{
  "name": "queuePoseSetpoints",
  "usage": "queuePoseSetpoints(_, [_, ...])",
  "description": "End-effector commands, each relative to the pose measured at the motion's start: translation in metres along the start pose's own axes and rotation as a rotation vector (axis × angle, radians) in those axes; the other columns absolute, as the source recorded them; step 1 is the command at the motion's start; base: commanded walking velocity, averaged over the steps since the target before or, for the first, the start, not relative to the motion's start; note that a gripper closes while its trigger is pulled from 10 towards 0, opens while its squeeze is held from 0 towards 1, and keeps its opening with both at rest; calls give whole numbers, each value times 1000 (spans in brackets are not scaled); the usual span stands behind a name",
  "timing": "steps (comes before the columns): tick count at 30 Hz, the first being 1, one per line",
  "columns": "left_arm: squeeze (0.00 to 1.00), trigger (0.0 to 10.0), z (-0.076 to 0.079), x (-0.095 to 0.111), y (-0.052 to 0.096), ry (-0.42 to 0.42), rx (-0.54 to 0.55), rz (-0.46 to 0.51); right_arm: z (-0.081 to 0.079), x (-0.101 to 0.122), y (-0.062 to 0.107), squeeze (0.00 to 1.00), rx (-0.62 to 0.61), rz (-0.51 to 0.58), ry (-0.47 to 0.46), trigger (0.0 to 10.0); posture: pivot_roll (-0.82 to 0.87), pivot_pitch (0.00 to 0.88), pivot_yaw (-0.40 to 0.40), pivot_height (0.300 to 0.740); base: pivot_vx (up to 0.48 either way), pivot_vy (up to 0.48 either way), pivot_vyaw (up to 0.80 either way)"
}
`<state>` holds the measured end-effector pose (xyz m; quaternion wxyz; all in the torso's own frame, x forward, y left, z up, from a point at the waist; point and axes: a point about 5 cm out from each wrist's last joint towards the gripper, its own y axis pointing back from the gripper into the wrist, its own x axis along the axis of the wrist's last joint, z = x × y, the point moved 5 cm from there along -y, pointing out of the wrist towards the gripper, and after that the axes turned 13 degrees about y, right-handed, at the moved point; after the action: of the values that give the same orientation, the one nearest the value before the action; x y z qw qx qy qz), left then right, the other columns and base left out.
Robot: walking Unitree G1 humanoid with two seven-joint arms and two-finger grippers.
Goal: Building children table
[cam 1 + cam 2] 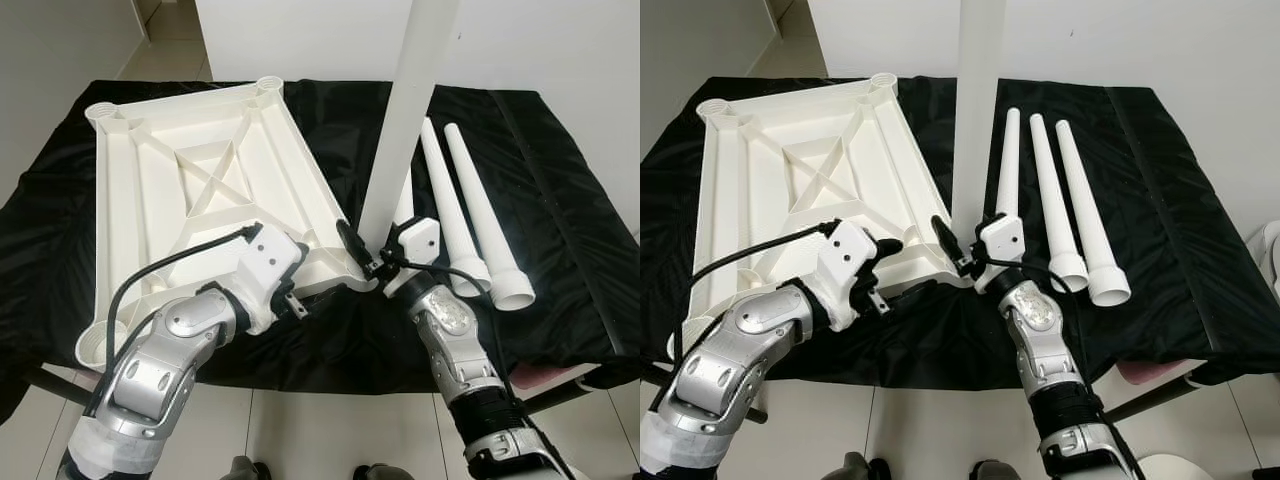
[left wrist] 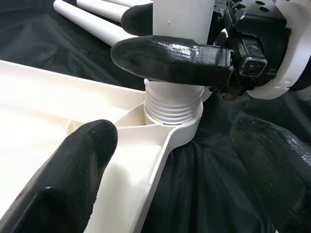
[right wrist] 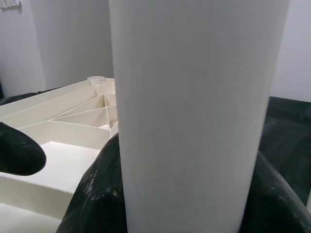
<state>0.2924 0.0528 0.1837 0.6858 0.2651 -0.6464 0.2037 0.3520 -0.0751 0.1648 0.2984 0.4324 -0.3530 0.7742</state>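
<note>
A white ribbed plastic tabletop [image 1: 205, 195] lies upside down on a black cloth [image 1: 560, 230] that covers the work surface, filling the left half of the left eye frame. Round leg sockets sit at its corners. The socket at the lower-centre corner [image 2: 171, 114] holds the threaded end of a tall white plastic table leg [image 1: 405, 110], which stands upright and runs out of the top of the frame.

The right gripper [image 1: 362, 252] is at the base of this leg, at centre frame. Its black fingers [image 2: 170, 60] are closed on the leg just above the socket, one on each side.

The left gripper [image 1: 902, 268] is at lower centre-left, over the near edge of the tabletop beside the same corner. Its fingers [image 2: 73, 174] stand wide apart with nothing between them; one lies over the tabletop, the other over the cloth.

Three more white tapered plastic legs [image 1: 1065, 205] lie side by side on the cloth in the right-centre of the frame, wide ends toward the robot.

The left wrist view shows the screw threads at the leg's foot, partly seated in the socket collar; the head views do not resolve these. The right wrist view shows the leg's smooth shaft close up between the dark fingers, with the tabletop's ribs behind.
</note>
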Motion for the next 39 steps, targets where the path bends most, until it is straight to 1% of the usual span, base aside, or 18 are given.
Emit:
queuePoseSetpoints(1, [0,10000,-6,1,3,-3,60,5,-31,-45,19,0,105,-196,-67,10000,-54,142,49,740,0,0,0])
queuePoseSetpoints(5, [0,10000,-6,1,3,-4,60,6,-31,-46,19,0,96,-194,-83,10000,-54,142,49,740,0,0,0])
queuePoseSetpoints(9, [0,10000,-7,1,2,-7,65,8,-19,-52,16,0,10,-234,-165,10000,-52,137,46,740,0,0,0])
queuePoseSetpoints(14, [0,10000,-6,2,2,-10,61,11,-14,-54,15,0,-25,-243,-198,10000,-53,137,46,740,0,0,0])
queuePoseSetpoints(18, [0,10000,-6,2,2,-10,59,11,-12,-54,14,0,-40,-252,-185,10000,-53,136,47,740,0,0,0])
queuePoseSetpoints(22, [0,10000,-5,2,2,-9,54,12,-12,-52,14,0,-63,-250,-153,10000,-54,135,46,740,0,0,0])
queuePoseSetpoints(23, [0,10000,-5,2,2,-10,55,10,-11,-52,15,0,-101,-252,-147,10000,-56,136,45,740,0,0,0])
queuePoseSetpoints(24, [0,10000,-5,2,2,-10,55,10,-11,-52,15,0,-101,-252,-147,10000,-56,136,45,740,0,0,0])
queuePoseSetpoints(27, [0,10000,-6,2,2,-14,57,9,-9,-52,16,0,-174,-260,-164,10000,-56,137,45,740,0,0,0])
queuePoseSetpoints(30, [0,10000,-6,2,2,-12,57,12,-9,-52,17,0,-201,-265,-169,10000,-56,137,45,740,0,0,0])
queuePoseSetpoints(33, [0,10000,-5,2,1,-11,52,13,-8,-51,18,0,-322,-282,-151,10000,-60,129,41,740,0,0,0])
queuePoseSetpoints(36, [0,10000,-4,1,0,-11,51,13,-8,-51,19,0,-352,-294,-147,10000,-60,129,41,740,0,0,0])
queuePoseSetpoints(38, [0,10000,-2,1,-1,-11,46,15,-5,-52,22,0,-420,-315,-129,10000,-63,119,35,740,0,0,0])
queuePoseSetpoints(39, [0,10000,-2,1,-1,-11,46,15,-5,-52,22,0,-420,-315,-129,10000,-63,119,35,740,0,0,0])
